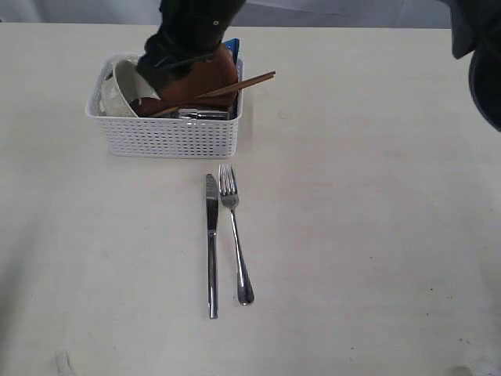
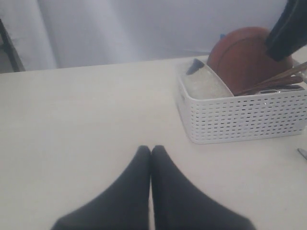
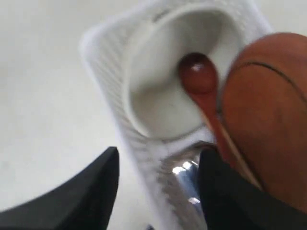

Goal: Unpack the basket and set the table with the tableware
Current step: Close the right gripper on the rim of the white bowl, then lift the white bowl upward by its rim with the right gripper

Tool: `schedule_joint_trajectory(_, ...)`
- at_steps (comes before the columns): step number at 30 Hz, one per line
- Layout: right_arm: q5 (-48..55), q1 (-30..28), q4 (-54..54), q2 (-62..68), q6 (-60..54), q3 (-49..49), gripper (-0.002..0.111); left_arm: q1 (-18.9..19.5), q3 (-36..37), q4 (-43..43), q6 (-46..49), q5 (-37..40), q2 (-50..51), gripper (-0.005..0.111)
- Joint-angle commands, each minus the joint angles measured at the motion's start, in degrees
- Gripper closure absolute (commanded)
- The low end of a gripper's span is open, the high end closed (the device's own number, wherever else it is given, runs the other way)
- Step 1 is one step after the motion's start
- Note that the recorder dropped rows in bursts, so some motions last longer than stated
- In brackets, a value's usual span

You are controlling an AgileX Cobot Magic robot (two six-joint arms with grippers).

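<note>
The white basket stands at the back left of the table. In it are an off-white bowl, a brown plate on edge, chopsticks and something steel. A knife and a fork lie side by side in front of it. My right gripper hangs open over the basket rim, near the bowl, the red-brown spoon and the plate. A shiny steel piece shows between its fingers. My left gripper is shut and empty over bare table, left of the basket.
A blue packet stands behind the plate in the basket. The right arm covers the basket's back part and also shows as the right arm in the left wrist view. A dark shape fills the top right corner.
</note>
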Motion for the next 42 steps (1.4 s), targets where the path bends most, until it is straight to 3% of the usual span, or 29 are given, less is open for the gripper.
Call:
schedule_joint_trajectory(1,-5.05,0.00,11.38,-0.42,-1.32,-0.10,0.059,-0.36,0.10,-0.26,0.02,-0.56,-0.20,0.107)
schedule_joint_trajectory(17,-9.86,0.59,24.11,6.69,-0.65,-0.10,0.059,-0.36,0.10,-0.26,0.02,-0.56,-0.20,0.107)
schedule_joint_trajectory(34,-16.93,1.89,23.85,10.11,-0.46,-0.10,0.059,-0.36,0.10,-0.26,0.02,-0.56,-0.20,0.107)
schedule_joint_trajectory(42,-15.84,1.89,24.11,11.86,-0.04,-0.10,0.082,-0.36,0.10,-0.26,0.02,-0.56,-0.20,0.107)
